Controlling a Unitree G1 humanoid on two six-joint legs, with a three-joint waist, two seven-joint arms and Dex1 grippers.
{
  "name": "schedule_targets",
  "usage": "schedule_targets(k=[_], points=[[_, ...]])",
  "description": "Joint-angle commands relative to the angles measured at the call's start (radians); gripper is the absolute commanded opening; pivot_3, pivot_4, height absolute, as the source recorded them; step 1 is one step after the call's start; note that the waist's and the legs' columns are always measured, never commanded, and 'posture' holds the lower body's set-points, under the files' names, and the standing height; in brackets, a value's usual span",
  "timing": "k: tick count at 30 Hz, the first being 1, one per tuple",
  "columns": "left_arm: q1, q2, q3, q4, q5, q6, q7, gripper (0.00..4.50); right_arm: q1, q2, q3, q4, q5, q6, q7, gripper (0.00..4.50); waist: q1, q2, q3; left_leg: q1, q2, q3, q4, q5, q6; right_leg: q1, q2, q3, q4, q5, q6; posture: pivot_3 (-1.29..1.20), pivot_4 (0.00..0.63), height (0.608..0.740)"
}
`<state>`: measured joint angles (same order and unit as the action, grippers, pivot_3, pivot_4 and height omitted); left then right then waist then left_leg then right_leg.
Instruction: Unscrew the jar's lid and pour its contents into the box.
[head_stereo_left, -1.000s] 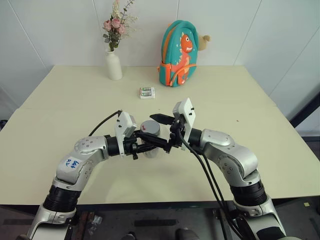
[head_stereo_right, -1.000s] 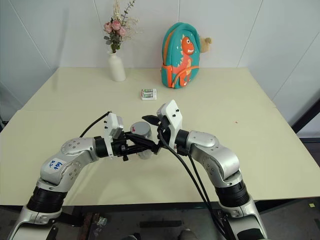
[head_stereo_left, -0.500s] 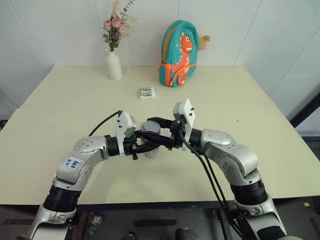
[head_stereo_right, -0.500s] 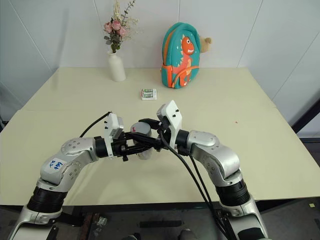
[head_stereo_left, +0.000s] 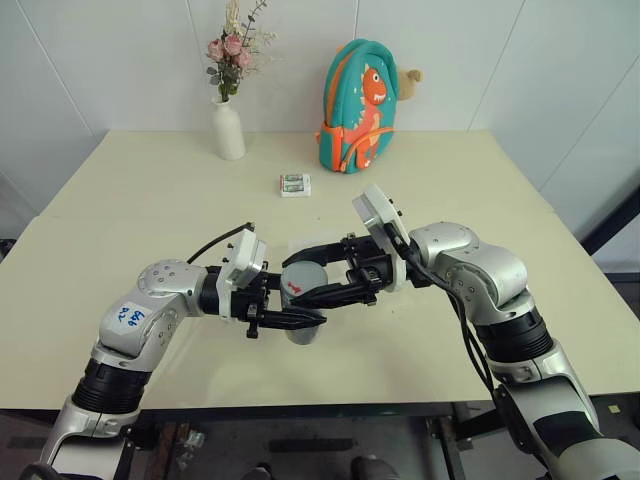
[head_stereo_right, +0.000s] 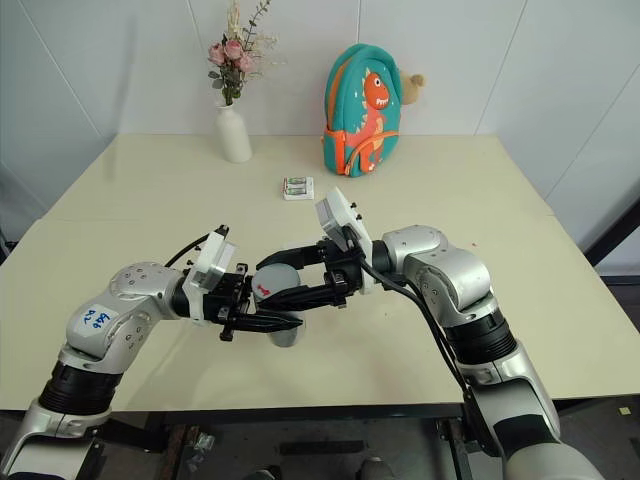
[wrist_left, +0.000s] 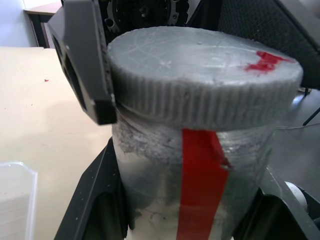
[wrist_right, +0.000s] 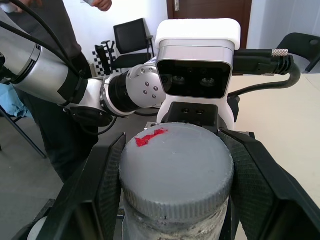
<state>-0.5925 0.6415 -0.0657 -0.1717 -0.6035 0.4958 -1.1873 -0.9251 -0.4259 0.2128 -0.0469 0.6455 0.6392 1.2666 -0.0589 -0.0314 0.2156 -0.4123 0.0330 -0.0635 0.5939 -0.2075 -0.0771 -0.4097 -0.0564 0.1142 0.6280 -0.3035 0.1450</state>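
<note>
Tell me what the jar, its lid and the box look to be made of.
The jar: matte grey with a rough, mottled skin, possibly coated plastic or metal; a glossy red strip runs down it.
The lid: dull grey, likely moulded plastic, judging by its ribbed rim and faint surface swirls.
The box: clear, glossy plastic; the table shows through its thin rounded wall.

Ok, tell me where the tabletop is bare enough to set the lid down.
Bare table lies to the right, past the right claw's arm, and to the left, in front of the vase. The strip between the packet and the claws is free too. The middle is crowded: the left claw holds the jar, the right grips its lid.
</note>
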Motion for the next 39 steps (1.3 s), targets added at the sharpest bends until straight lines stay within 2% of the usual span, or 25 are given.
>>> schedule_targets(k=[1,2,4,7,8,17,26,32,39], points=[[0.008,0.049,0.09,0.019,-0.005,-0.018,0.002,1.98,0.018,-0.046,-0.049,-0.013,0.008,-0.011,0.034,2.56,-0.001,0.0,0.0,0.0,0.0,0.0,0.0,0.0,0.0,0.0,0.0,0.0,0.0,0.0,0.0,0.0,0.15,0.74],[0.01,0.051,0.091,0.017,-0.006,-0.017,0.002,1.98,0.02,-0.043,-0.051,-0.014,0.009,-0.013,0.028,2.56,-0.001,0.0,0.0,0.0,0.0,0.0,0.0,0.0,0.0,0.0,0.0,0.0,0.0,0.0,0.0,0.0,0.15,0.74],[0.015,0.055,0.094,0.01,-0.007,-0.016,0.007,1.98,0.017,-0.017,-0.075,-0.005,0.02,-0.009,-0.021,3.34,-0.002,0.0,0.0,0.0,0.0,0.0,0.0,0.0,0.0,0.0,0.0,0.0,0.001,0.0,0.0,0.0,0.15,0.74],[0.022,0.062,0.097,0.005,0.0,-0.021,0.014,1.98,0.01,-0.004,-0.093,-0.007,0.034,-0.001,-0.033,4.27,-0.001,0.0,0.0,0.0,0.0,0.0,0.0,0.0,0.0,0.0,0.0,0.0,0.001,0.0,0.0,0.0,0.15,0.74],[0.026,0.062,0.104,0.003,-0.001,-0.021,0.021,1.98,0.011,-0.004,-0.097,-0.01,0.034,0.001,-0.034,4.44,0.0,0.0,0.0,0.0,0.0,0.0,0.0,0.0,0.0,0.0,0.0,0.0,0.001,0.0,0.0,0.0,0.15,0.74],[0.059,0.05,0.131,-0.003,0.014,-0.035,0.091,1.98,0.03,0.033,-0.124,-0.039,0.022,-0.01,-0.13,4.44,0.0,0.0,0.0,0.0,0.0,0.0,0.0,0.0,0.0,0.0,0.0,0.0,0.001,0.0,0.0,0.0,0.15,0.74],[0.015,-0.029,0.085,0.027,0.067,-0.07,0.154,1.98,0.025,0.135,-0.041,-0.066,-0.041,0.007,-0.259,4.44,0.001,0.0,0.0,0.0,0.0,0.0,0.001,0.0,0.0,0.0,0.0,0.0,0.002,0.0,0.0,0.0,0.15,0.74],[-0.007,-0.062,0.063,0.027,0.079,-0.068,0.159,1.98,0.007,0.155,-0.03,-0.002,-0.102,-0.037,-0.279,4.44,-0.001,0.0,0.0,0.0,0.0,0.0,0.001,0.0,0.0,0.0,0.0,0.0,0.002,0.0,0.0,0.0,0.15,0.74],[0.02,-0.057,0.07,0.003,0.075,-0.062,0.159,1.98,-0.005,0.149,-0.065,0.031,-0.104,-0.056,-0.278,4.44,-0.001,0.0,0.0,0.0,0.0,0.0,0.001,0.0,0.0,-0.001,0.0,0.0,0.002,0.0,0.0,0.0,0.15,0.74]])
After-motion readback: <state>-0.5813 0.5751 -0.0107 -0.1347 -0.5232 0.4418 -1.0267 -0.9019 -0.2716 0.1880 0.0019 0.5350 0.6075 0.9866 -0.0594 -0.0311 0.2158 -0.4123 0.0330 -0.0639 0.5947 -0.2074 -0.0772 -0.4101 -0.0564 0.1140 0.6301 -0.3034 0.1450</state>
